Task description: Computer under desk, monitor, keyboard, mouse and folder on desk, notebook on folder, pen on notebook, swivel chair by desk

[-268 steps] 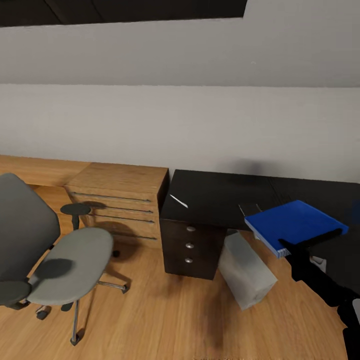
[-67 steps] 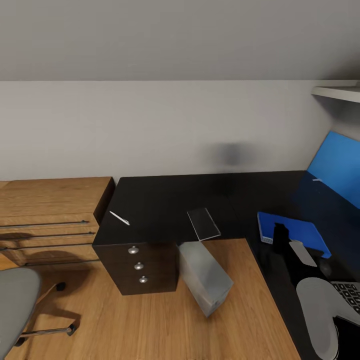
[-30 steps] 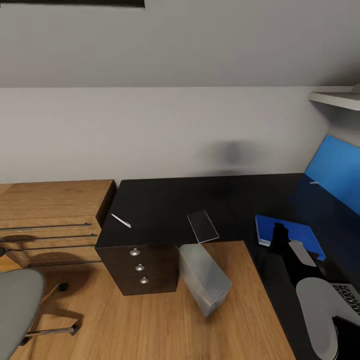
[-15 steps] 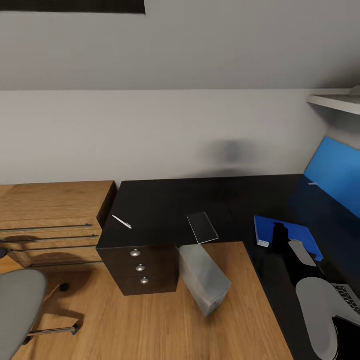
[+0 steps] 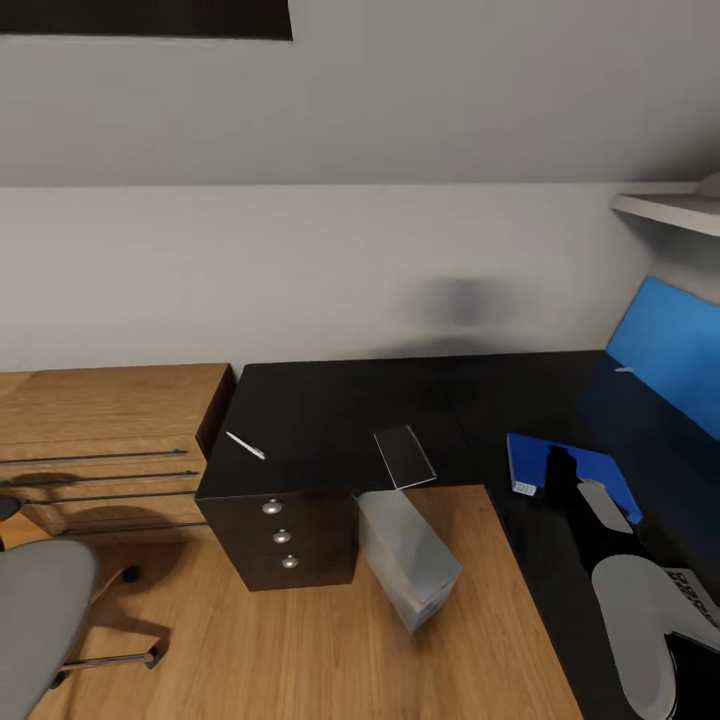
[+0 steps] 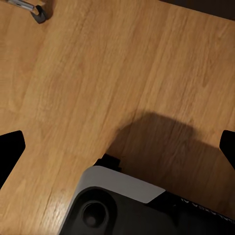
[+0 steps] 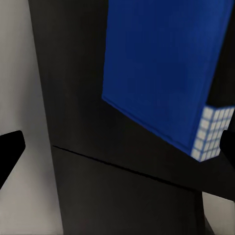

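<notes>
You are looking over the black L-shaped desk point(image 5: 340, 415) standing against the grey wall point(image 5: 300, 270), with the blue folder point(image 5: 568, 467) lying flat on its right wing. Your right gripper point(image 7: 117, 144) is hanging above the folder with fingers spread wide and holding nothing, while your left gripper point(image 6: 117, 147) is gaping over the wooden floor point(image 6: 98, 73).

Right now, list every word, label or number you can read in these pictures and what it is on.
None can be read.
keyboard: key legends too small and blurred.
folder: a white checkered patch at its corner, no letters.
left arm housing: faint printed line, too dark to read.
</notes>
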